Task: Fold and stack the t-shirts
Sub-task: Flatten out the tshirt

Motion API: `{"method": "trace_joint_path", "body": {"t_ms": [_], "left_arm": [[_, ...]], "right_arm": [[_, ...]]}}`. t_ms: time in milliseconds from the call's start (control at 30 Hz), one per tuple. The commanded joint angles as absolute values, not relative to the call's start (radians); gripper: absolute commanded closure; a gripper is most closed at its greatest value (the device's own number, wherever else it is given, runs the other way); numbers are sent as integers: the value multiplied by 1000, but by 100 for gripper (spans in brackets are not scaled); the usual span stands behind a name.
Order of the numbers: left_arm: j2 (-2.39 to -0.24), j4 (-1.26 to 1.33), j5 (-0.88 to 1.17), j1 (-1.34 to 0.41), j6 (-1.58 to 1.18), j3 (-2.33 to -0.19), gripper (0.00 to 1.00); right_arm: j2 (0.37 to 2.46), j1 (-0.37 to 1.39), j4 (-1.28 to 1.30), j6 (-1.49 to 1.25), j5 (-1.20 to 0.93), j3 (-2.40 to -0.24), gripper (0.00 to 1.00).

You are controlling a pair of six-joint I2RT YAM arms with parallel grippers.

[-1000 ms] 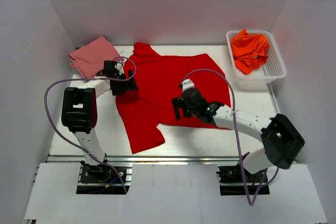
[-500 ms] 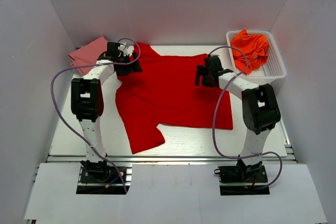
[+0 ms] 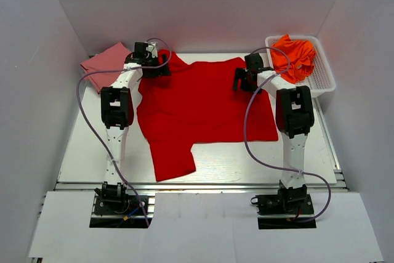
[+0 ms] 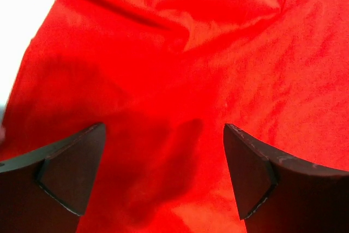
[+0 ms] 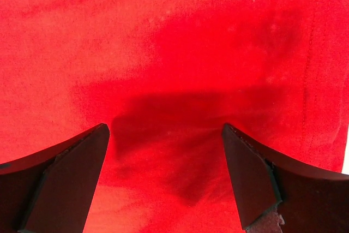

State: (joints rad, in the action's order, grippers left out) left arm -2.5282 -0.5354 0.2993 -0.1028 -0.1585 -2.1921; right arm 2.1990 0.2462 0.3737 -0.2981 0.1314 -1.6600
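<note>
Two robot arms reach across a white table to the far edge of a red t-shirt, which lies spread flat with one sleeve trailing toward the near-left. The left gripper hovers over the shirt's rumpled far-left corner by the other sleeve, its jaws standing wide apart with nothing between them but the red cloth below. The right gripper, jaws likewise wide apart and empty, hangs over the far-right part of the shirt (its shadow falls dark on the smooth fabric beneath). Whether the fingertips of either one touch the cloth cannot be told. A pink t-shirt lies folded at the table's far-left corner, just beside the red one. Bunched orange t-shirts, their number unclear, fill one end of a white basket at the far-right corner, near the right arm
</note>
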Motion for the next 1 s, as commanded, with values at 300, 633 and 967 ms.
{"method": "trace_joint_path", "body": {"t_ms": [300, 633, 967], "left_arm": [[-2749, -341, 416, -109, -193, -2402, 0], [-2551, -219, 534, -109, -195, -2364, 0], [-1825, -434, 330, -156, -184, -1573, 0]], "right_arm": [[2225, 222, 382, -196, -81, -1752, 10], [1886, 235, 233, -146, -84, -1526, 10], [1510, 229, 124, -392, 90, -1117, 10]]}}
